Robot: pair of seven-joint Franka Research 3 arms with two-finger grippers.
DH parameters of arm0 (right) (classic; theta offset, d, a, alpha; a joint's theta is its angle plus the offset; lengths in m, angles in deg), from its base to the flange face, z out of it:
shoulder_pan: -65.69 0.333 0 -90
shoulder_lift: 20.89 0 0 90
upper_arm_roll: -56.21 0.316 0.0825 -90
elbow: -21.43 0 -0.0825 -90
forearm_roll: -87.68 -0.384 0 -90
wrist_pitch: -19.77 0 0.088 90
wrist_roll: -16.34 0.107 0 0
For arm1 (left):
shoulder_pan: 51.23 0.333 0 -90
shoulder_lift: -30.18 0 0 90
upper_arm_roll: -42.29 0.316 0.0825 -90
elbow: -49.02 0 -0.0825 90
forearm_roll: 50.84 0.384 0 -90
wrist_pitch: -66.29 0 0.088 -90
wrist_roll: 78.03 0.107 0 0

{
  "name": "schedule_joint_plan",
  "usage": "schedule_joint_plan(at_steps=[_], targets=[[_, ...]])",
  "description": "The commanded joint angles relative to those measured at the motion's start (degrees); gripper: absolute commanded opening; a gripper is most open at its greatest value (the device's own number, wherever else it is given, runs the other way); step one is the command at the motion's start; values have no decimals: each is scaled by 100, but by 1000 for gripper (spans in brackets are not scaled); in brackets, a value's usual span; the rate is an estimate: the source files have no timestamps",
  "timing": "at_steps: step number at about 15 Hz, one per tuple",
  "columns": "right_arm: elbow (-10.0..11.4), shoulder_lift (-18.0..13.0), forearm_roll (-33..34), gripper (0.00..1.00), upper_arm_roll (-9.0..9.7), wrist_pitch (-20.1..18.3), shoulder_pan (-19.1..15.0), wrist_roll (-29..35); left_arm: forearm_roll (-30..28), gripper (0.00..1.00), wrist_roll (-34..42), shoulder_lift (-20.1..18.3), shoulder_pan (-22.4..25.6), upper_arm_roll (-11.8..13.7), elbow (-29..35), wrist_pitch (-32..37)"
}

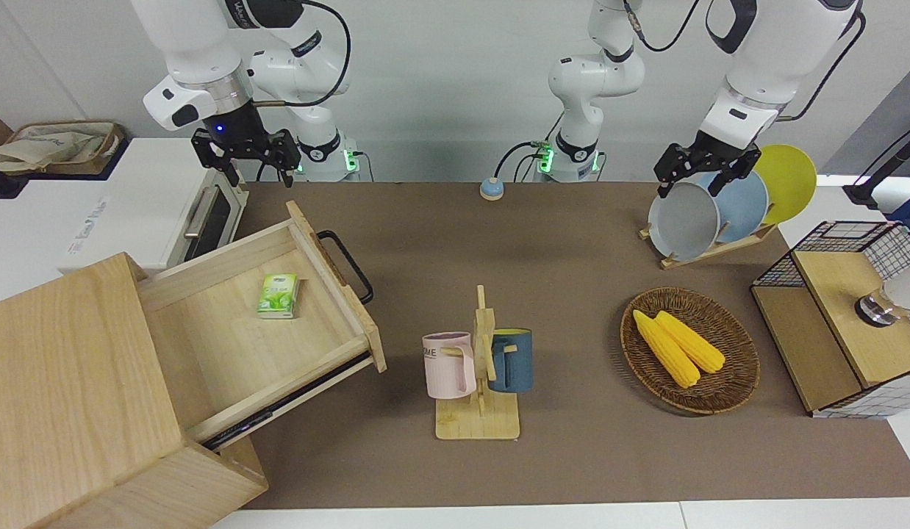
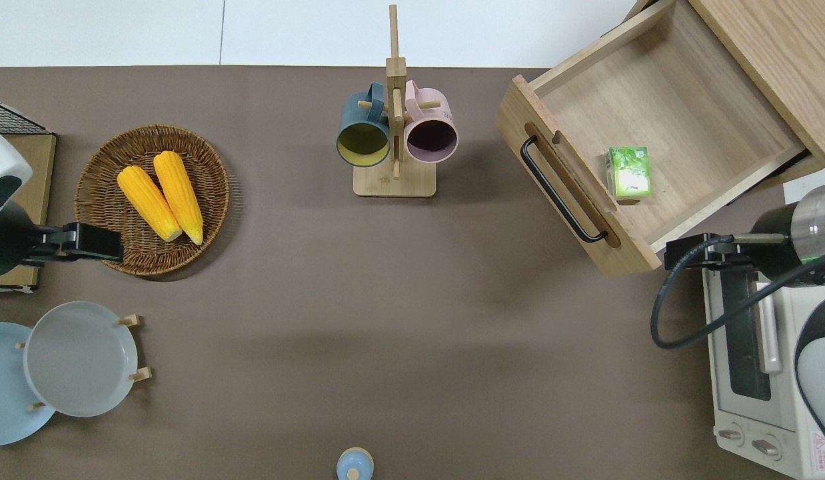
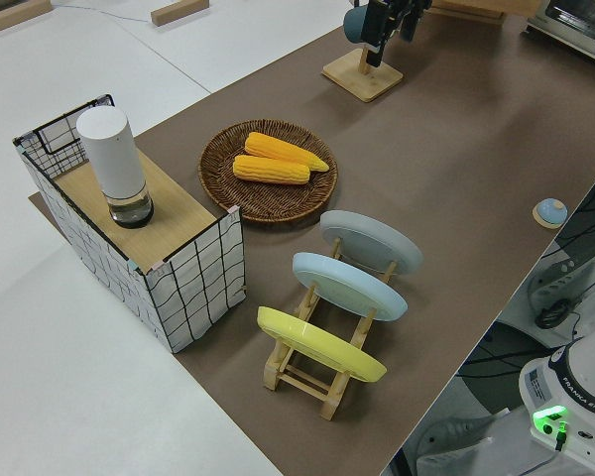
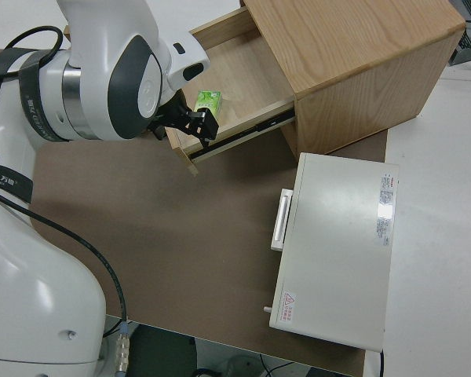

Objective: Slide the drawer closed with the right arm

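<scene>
The drawer (image 1: pixel 227 330) stands pulled far out of the pale-wood cabinet (image 1: pixel 65 397) at the right arm's end of the table. Its black loop handle (image 1: pixel 346 266) faces the middle of the table. A small green packet (image 1: pixel 278 294) lies inside it. My right gripper (image 1: pixel 258 173), with a blue wrist light, is open and empty. In the overhead view it (image 2: pixel 686 252) hangs over the gap between the drawer's front corner (image 2: pixel 629 263) and the toaster oven, apart from the handle (image 2: pixel 560 191). The left arm is parked, its gripper (image 1: pixel 694 184) open.
A white toaster oven (image 1: pixel 168 213) stands beside the drawer, nearer the robots. A mug rack (image 1: pixel 478 367) stands mid-table, close to the drawer front. A corn basket (image 1: pixel 690 349), a plate rack (image 1: pixel 708 213) and a wire-mesh box (image 1: pixel 844 316) are at the left arm's end.
</scene>
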State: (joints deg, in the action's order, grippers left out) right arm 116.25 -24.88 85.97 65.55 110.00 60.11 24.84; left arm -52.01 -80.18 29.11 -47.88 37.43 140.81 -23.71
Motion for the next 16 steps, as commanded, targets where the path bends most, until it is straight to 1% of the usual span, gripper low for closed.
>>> schedule_joint_plan(at_steps=[1, 5, 7, 8, 11, 12, 13, 15, 16], targets=[[19, -58, -101, 979, 6, 82, -22, 310, 74, 995, 40, -42, -27, 12, -4, 27], [19, -58, -31, 985, 67, 83, -22, 328, 65, 995, 40, -51, -27, 21, -4, 27], [19, -58, -31, 981, 67, 74, -22, 511, 74, 998, 40, -42, -27, 21, -4, 27], [19, -58, -31, 944, 67, 74, -22, 538, 74, 995, 31, -51, -27, 21, -4, 27], [19, -58, -31, 618, 67, 47, -22, 556, 74, 998, 40, -42, -27, 12, -4, 27], [19, -67, -48, 538, 67, 47, -22, 574, 74, 998, 31, -51, -27, 21, -4, 27], [19, -67, -109, 428, 67, 47, -22, 696, 74, 995, 31, -51, -27, 21, -4, 27], [19, -67, -162, 166, 94, 47, -22, 1056, 74, 995, 31, -42, -27, 21, -4, 27], [19, -67, -163, 146, 103, 39, -22, 1144, 74, 995, 31, -42, -27, 21, -4, 27]])
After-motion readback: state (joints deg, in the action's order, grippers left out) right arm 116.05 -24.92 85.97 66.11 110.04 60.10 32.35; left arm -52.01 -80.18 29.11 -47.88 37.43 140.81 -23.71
